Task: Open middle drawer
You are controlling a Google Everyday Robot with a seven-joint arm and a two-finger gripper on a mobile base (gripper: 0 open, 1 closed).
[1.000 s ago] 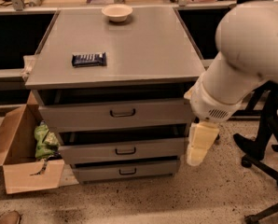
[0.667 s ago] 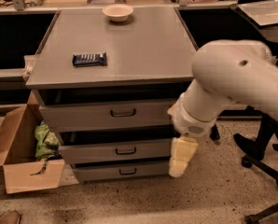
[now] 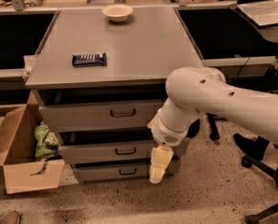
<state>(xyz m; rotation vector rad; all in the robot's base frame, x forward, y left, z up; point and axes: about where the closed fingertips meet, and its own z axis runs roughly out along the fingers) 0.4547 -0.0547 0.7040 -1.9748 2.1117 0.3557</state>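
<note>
The grey cabinet (image 3: 115,45) has three drawers stacked in its front. The middle drawer (image 3: 97,152) is the second one, with a small dark loop handle (image 3: 125,150) and a dark gap above its front. My gripper (image 3: 158,166) hangs fingers down from the big white arm (image 3: 209,101). It sits in front of the right end of the middle and bottom drawers, to the right of the handle and slightly lower. It holds nothing that I can see. The arm hides the right ends of the drawers.
A white bowl (image 3: 116,12) and a dark snack bar (image 3: 89,59) lie on the cabinet top. An open cardboard box (image 3: 13,169) with a green bag (image 3: 45,141) stands on the floor at the left. Chair legs (image 3: 265,209) and a laptop (image 3: 265,10) are at the right.
The arm has swung left across the cabinet front. The gripper has moved from beside the right edge to in front of the lower drawers' right end.
</note>
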